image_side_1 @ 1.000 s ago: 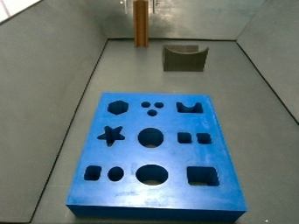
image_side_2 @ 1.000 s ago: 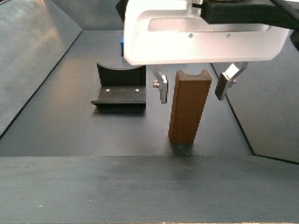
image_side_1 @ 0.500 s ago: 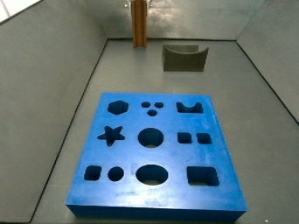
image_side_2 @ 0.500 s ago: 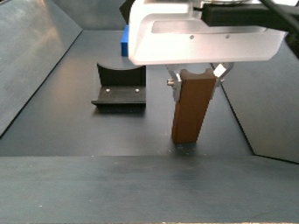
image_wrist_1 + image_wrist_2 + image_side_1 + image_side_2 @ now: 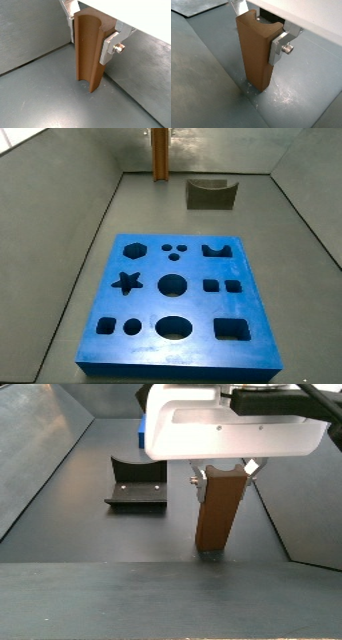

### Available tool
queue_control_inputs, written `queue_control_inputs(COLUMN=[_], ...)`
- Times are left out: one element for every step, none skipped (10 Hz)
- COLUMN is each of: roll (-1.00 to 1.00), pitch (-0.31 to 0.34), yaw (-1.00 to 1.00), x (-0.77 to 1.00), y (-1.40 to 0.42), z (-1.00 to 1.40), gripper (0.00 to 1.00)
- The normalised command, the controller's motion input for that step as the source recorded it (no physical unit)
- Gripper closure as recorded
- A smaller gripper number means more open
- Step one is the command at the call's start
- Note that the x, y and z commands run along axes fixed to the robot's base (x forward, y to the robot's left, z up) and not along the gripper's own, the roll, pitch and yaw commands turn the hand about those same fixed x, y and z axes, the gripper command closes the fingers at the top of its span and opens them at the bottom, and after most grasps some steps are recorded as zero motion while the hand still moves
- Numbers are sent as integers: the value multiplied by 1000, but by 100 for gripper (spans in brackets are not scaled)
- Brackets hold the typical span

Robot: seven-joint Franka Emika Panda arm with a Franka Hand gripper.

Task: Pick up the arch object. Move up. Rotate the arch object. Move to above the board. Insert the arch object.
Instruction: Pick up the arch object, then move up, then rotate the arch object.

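- Currently the two-finger gripper (image 5: 223, 470) sits at upper centre of a side view, its silver plate fingers (image 5: 110, 44) pinching the tan-brown wooden arch block (image 5: 218, 508).
- Block stands upright, lower end touching the grey floor (image 5: 211, 85).
- Bright-blue slab board (image 5: 179, 304) with dark cut-outs lies well apart.
- Dark L-shaped fixture (image 5: 135, 485) stands nearby.

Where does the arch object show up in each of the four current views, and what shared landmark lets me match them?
Wrist view: arch object upright, mid-frame, between the gripper fingers.
Wrist view: arch object upright, centre, same grip.
Side view: arch object at the top edge, far beyond the board.
Side view: arch object centre, under the gripper.
Shared landmark: the dark grey U-notched block, in both side views and partly in the second wrist view.
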Motion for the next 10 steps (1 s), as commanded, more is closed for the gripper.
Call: queue_control_inputs(roll=[0,0,0,0,-10,0,31,54,66,0], pitch=[0,0,0,0,28,49,59,67,75,0], yaw=[0,0,0,0,-16,-19,-16,-13,-9,0], x=[0,0,0,0,-44,-63,-49,-37,-30,-137], y=[0,0,0,0,-29,-27,-15,-9,-6,-1000], z=[0,0,0,833,785,686,515,368,269,441], gripper=[100,100,100,100,100,100,100,100,100,100])
